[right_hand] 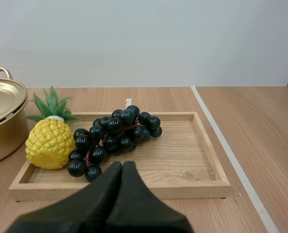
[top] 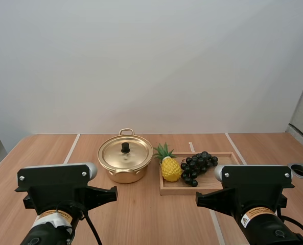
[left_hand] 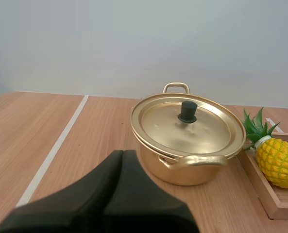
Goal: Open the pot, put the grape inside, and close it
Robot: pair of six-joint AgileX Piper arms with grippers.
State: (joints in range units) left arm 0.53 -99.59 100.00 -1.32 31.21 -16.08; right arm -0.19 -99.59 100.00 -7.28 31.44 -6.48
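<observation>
Wood-grain table [top: 151,224], crossed by pale stripes, fills the lower part of the high view, with a plain white wall [top: 151,61] behind it. Nearest the viewer, the left arm [top: 56,186] sits at the lower left of the high view and the right arm [top: 253,186] at the lower right. Both point forward and touch nothing on the table.

Left gripper [left_hand: 123,152]: fingers pressed together into one dark wedge, clenched on nothing. It hangs above the table, short of the pot [left_hand: 182,170] and apart from it.

Right gripper [right_hand: 122,164]: fingers likewise pressed together, grasping nothing. It hangs just short of the near rim of the wooden tray [right_hand: 192,160], in line with the bunch of grapes [right_hand: 114,136].

Pot: gold-coloured, two loop handles, upright at the centre of the high view, just left of the tray and not touching it. Lid [left_hand: 187,128]: seated on the pot, with a black knob [left_hand: 187,111] at its middle.

Wooden tray: right of centre in the high view, flat on the table. Toy pineapple [right_hand: 49,143]: yellow with a green crown, at the tray's left end, nearest the pot. Bunch of grapes: dark, lying in the tray right against the pineapple and reaching toward the tray's far rim.
</observation>
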